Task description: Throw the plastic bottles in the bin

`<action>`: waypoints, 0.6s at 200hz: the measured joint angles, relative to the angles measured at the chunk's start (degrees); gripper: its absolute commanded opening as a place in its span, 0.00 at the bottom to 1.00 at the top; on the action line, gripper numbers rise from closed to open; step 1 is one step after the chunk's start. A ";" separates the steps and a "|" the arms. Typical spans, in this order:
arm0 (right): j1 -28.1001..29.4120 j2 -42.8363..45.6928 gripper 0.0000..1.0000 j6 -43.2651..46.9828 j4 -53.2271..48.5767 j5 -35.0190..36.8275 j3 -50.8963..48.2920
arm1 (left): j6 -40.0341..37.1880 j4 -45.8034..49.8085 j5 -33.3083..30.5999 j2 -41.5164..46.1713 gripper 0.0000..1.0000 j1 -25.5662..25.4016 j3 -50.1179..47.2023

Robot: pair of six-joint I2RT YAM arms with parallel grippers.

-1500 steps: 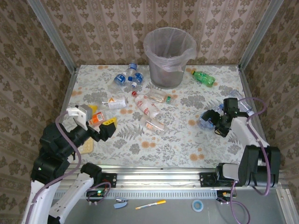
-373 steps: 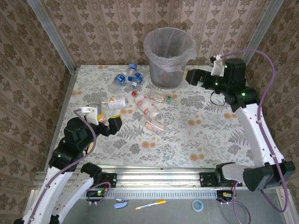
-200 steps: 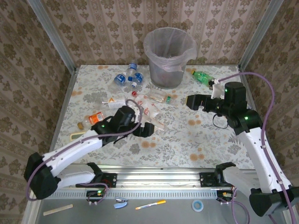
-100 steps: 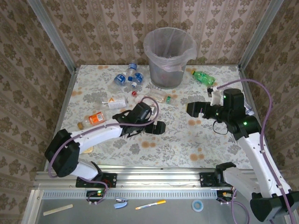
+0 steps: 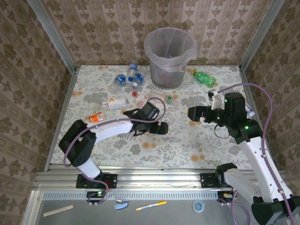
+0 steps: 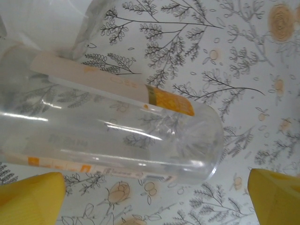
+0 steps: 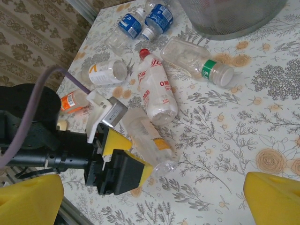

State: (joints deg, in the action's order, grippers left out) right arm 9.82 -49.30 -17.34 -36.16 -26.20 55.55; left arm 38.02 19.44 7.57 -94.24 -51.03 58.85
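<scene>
Your left gripper (image 6: 153, 192) is spread wide, low over a clear orange-labelled bottle (image 6: 117, 136) at mid-surface (image 5: 187, 150). It does not straddle the bottle, and contact is unclear. Your right gripper (image 7: 152, 199) is spread too, with nothing in it. Other bottles (image 5: 129, 77) lie loose before the bin (image 5: 169, 51), and a green bottle (image 5: 204, 78) is near its right side.

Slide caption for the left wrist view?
Open left gripper over a clear orange-labelled bottle lying on the floral table.
</scene>
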 measured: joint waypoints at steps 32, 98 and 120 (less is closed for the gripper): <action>0.09 0.57 1.00 0.70 -0.09 0.00 -0.61 | 0.39 0.46 -1.44 -2.08 0.99 0.07 0.70; 0.09 0.61 1.00 0.74 -0.11 -0.02 -1.14 | 1.49 -0.02 -2.91 -2.58 0.99 0.50 1.25; 0.09 0.61 1.00 0.72 -0.11 -0.02 -1.42 | 2.29 -0.28 -3.13 -2.56 0.99 0.57 1.25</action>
State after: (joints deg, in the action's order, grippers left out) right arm 9.91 -48.69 -16.62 -36.27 -26.22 54.13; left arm 40.32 19.16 4.45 -96.79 -50.46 60.10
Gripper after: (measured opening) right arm 0.999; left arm 0.986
